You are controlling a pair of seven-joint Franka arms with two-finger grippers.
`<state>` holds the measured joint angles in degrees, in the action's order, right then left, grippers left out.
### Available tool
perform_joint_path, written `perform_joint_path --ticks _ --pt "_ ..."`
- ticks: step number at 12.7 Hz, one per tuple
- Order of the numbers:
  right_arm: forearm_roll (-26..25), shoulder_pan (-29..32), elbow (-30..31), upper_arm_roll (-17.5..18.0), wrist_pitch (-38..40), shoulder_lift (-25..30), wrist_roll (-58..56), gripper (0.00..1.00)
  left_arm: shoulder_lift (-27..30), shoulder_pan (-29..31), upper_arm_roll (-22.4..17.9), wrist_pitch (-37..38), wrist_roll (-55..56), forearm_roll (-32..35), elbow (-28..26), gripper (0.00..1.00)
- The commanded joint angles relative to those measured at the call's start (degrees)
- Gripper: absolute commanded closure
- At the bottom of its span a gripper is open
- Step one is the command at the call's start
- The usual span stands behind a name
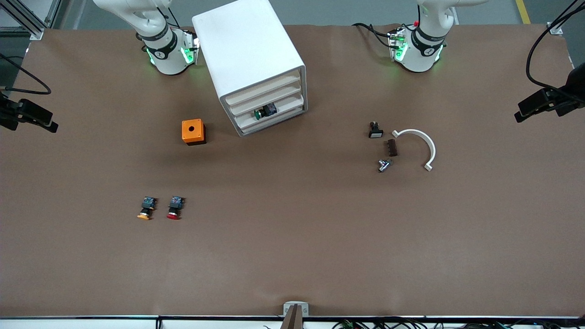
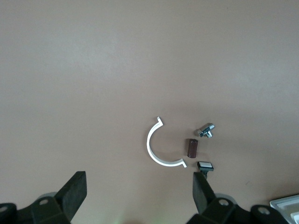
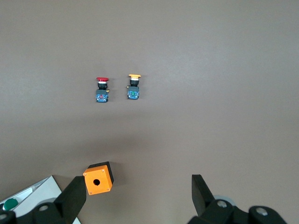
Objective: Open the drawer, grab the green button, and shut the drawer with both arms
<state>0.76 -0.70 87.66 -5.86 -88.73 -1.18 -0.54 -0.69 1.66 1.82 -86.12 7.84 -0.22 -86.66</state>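
The white cabinet (image 1: 249,55) stands at the robots' side of the table between the two arms, with four cream drawer fronts. The green-capped button (image 1: 265,111) lies in the third drawer from the top (image 1: 287,106), which sits barely out. The button also shows at the edge of the right wrist view (image 3: 10,203). My left gripper (image 2: 139,182) is open and empty, high over the table near its side edge. My right gripper (image 3: 138,184) is open and empty, high over the table near the opposite side edge. Both arms reach out to the table's sides.
An orange box with a hole (image 1: 193,131) sits beside the cabinet. The yellow-capped button (image 1: 146,208) and red-capped button (image 1: 174,208) lie nearer the front camera. A white arc (image 1: 422,144), brown block (image 1: 391,147), metal part (image 1: 384,165) and small switch (image 1: 375,130) lie toward the left arm's end.
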Motion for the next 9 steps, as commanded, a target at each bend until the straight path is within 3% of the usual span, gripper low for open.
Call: perform_joint_path --ticks 1,5,9 --pt "-0.76 1.05 -0.47 0.67 0.67 0.04 -0.07 0.0 -5.62 -0.43 0.9 1.74 -0.11 1.45 2.55 0.0" --pt "-0.68 0.44 -0.56 1.02 1.63 0.13 4.91 0.0 -14.13 -3.93 0.82 1.74 1.72 1.1 3.24 0.0" --pt "-0.41 -1.75 -0.56 1.11 2.77 0.13 12.38 0.0 -23.01 -9.9 0.99 1.04 23.31 0.57 7.28 0.0"
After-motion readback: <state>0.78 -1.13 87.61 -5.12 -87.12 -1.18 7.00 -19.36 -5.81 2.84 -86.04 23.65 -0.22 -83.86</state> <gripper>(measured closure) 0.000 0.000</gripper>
